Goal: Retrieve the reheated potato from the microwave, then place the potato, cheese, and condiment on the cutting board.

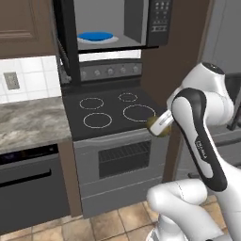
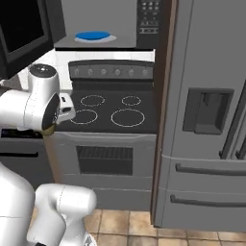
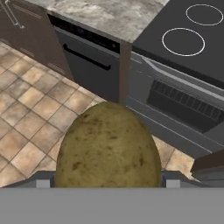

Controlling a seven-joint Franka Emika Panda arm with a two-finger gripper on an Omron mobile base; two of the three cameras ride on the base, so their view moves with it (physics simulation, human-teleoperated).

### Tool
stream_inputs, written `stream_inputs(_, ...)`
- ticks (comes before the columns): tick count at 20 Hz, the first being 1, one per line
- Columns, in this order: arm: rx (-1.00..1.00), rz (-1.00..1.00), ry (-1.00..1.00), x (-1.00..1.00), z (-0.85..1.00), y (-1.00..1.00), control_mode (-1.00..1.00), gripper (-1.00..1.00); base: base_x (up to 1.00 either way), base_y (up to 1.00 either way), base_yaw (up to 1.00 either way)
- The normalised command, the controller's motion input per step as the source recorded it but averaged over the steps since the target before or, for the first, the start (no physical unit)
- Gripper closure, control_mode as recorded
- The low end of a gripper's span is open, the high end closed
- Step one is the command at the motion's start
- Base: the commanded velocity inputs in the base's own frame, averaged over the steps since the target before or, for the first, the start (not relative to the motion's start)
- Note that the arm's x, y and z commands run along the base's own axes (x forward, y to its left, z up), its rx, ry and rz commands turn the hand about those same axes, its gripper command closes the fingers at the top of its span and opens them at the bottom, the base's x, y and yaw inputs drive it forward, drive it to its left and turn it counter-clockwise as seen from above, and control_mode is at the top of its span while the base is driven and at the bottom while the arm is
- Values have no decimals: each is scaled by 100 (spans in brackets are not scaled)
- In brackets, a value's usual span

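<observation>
Potato [image 3: 108, 146]: brownish-olive, speckled skin, large in the lower centre of the hand view, seated at the gripper [image 3: 105, 183]. Fingers mostly hidden behind it; only grey stubs flank it left and right, so the claw reads as clenched on the potato, though the exact jaw width cannot be told. From the left base view the potato [image 1: 155, 126] peeks out beside the white wrist, just off the front right corner of the stovetop [image 1: 110, 112]; from the right base view an olive sliver [image 2: 48, 130] shows under the forearm.

Microwave [image 1: 157, 23]: mounted above the range, door [image 1: 66, 33] swung open to the left, button panel on the right. Blue plate [image 1: 95, 36] on the cavity floor.

Stovetop: black, four ring burners, knob row behind.

Oven [image 1: 123, 162]: grey front, vented window, below the stovetop.

Dishwasher [image 3: 89, 65]: dark front with bar handle, under a marbled counter [image 1: 30, 122].

Refrigerator [image 2: 206, 115]: grey, right of the range.

Floor [image 3: 30, 113]: tan tiles.
</observation>
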Motion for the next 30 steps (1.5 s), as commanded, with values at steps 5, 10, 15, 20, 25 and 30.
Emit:
stream_inputs(5,0,0,0,0,0,0,100,100,-67,58,-17)
stream_inputs(10,0,0,0,0,0,0,100,100,-44,72,-10)
stream_inputs(15,0,0,0,0,0,0,100,100,-22,82,-3)
stream_inputs(20,0,0,0,0,0,0,100,100,-10,90,0)
stream_inputs(25,0,0,0,0,0,0,100,100,-1,93,0)
stream_inputs(30,0,0,0,0,0,0,100,100,1,94,0)
